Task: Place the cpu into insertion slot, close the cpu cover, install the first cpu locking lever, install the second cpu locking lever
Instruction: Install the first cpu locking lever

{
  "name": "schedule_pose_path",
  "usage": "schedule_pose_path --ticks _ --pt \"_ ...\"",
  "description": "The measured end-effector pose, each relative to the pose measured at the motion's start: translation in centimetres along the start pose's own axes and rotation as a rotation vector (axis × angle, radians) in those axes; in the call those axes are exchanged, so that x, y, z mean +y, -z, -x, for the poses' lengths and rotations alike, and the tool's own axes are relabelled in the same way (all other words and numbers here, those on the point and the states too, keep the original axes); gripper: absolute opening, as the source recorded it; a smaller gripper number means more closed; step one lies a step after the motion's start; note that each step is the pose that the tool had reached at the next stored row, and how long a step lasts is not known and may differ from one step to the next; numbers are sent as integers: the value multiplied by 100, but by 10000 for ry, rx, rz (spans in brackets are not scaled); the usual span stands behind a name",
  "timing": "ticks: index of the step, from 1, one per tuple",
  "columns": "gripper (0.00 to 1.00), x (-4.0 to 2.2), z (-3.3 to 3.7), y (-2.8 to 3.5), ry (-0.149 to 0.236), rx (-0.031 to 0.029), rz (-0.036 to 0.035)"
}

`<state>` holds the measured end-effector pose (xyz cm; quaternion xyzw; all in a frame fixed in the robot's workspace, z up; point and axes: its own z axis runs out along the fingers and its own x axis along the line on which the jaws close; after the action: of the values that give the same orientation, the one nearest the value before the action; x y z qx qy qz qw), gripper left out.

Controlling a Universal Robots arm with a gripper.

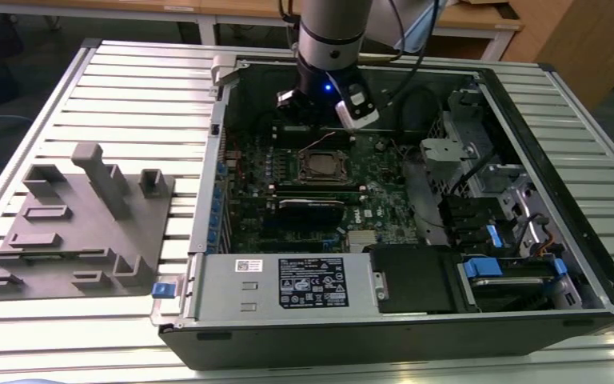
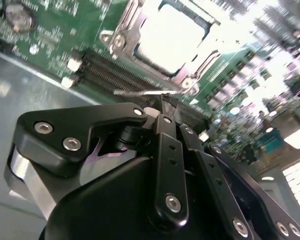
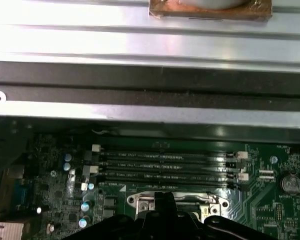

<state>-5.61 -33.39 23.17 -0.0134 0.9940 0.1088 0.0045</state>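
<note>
Hovering gripper (image 2: pixel 161 104), fingers together, tip beside the thin locking lever (image 2: pixel 137 93) by the closed cpu cover (image 2: pixel 121 37); lever step seemingly underway, needing a precise downward push

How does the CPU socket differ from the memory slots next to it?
The socket is one square recess with a silvery metal rim; the memory slots are four long, narrow black strips. The socket holds a pale silver chip; the memory slots look empty. Both sit side by side on the green motherboard.
</note>
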Motion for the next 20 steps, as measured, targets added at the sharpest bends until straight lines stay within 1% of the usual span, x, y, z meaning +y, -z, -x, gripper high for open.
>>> schedule_pose_path --ticks 1,2,3,5,7,9,12,17,20 --pt "11 -1 0 0 -1 -5 147" --pt "11 -2 0 1 -1 -6 222" --pt "11 -2 0 1 -1 -7 261" --pt "11 -3 -1 -4 -2 -9 297" --pt "11 -6 3 -14 -1 -9 314" --pt "11 -8 12 -21 -2 -7 316" --pt "11 -11 56 -27 -1 -8 316" --pt "11 -11 62 -30 -6 -10 317" --pt "11 -14 62 -38 -243 -65 312"
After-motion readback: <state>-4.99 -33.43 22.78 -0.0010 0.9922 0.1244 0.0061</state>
